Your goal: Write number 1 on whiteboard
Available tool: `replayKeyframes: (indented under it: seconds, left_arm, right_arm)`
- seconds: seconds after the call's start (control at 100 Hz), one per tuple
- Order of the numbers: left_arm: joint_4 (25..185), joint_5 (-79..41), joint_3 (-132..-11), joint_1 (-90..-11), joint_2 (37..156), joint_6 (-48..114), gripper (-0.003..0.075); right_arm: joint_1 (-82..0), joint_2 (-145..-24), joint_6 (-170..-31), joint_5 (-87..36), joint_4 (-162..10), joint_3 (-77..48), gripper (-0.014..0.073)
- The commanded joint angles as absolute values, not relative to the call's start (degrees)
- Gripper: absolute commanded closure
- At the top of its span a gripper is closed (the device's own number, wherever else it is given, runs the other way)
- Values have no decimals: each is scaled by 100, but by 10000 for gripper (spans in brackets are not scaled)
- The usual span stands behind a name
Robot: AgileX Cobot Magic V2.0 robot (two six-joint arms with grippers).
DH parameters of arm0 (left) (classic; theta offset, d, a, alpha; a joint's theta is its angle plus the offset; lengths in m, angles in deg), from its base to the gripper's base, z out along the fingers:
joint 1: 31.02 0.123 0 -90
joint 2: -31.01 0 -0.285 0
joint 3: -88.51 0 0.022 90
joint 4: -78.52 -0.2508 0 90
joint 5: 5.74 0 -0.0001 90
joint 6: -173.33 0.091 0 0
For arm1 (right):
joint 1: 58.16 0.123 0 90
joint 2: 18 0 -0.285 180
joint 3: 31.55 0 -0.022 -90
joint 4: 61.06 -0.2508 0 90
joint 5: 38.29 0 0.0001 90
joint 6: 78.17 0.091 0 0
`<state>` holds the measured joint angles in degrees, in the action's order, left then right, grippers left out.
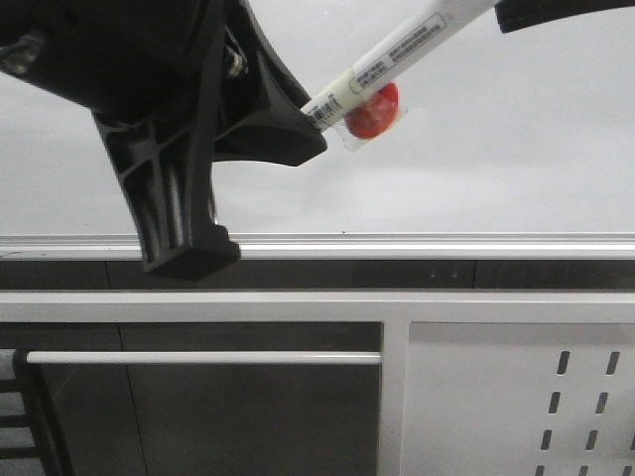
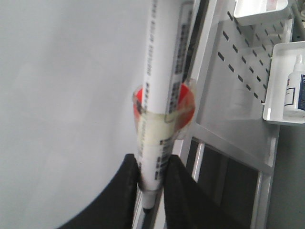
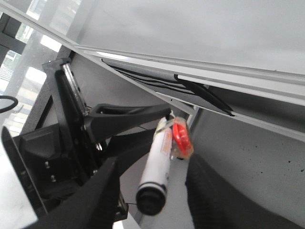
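- Glossy white-grey whiteboard (image 1: 516, 149) fills the upper half of the front view; its silver aluminium rail (image 1: 427, 245) runs full width below it. No marker stroke can be seen on the visible board surface.
- Below the rail: a white metal frame (image 1: 393, 377), a perforated white panel (image 1: 516, 407) at lower right, and dark recesses at lower left.
- Left gripper (image 1: 316, 117), matte black plastic, occupies the upper left and blocks that part of the board. Its fingers (image 2: 125, 191) are pinched on the tip end of a white cylindrical marker (image 1: 397, 55).
- The marker slants toward the upper right, printed label outward. A red disc (image 1: 374, 111) is taped to its barrel with clear tape.
- Right gripper (image 3: 147, 200): dark fingers flank the marker's black rear cap; contact cannot be determined.
- Left wrist view, right edge: white tray (image 2: 276, 76) on the panel holding a white bottle (image 2: 295, 88).
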<state>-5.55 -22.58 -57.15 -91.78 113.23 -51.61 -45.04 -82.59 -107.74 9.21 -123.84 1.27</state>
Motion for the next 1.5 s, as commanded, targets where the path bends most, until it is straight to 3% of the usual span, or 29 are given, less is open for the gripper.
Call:
replayKeyframes:
  seconds: [0.0,0.53,1.19,1.49]
  left_arm:
    - [-760,-2419,-5914,-9220,11201,-5180,738]
    - [-880,-2356,-6063,-9220,11201,-5180,738]
    - [-819,-2256,-6130,-9220,11201,-5180,738]
    - [-819,-2266,-6130,-9220,11201,-5180,720]
  right_arm:
    - [-4480,-8224,-10863,932,-12706,-21,302]
    - [-4480,-8224,-10863,1125,-12791,-21,307]
    - [-4480,-8224,-10896,1125,-12791,-21,659]
    - [-4480,-8224,-10986,1125,-12791,-21,655]
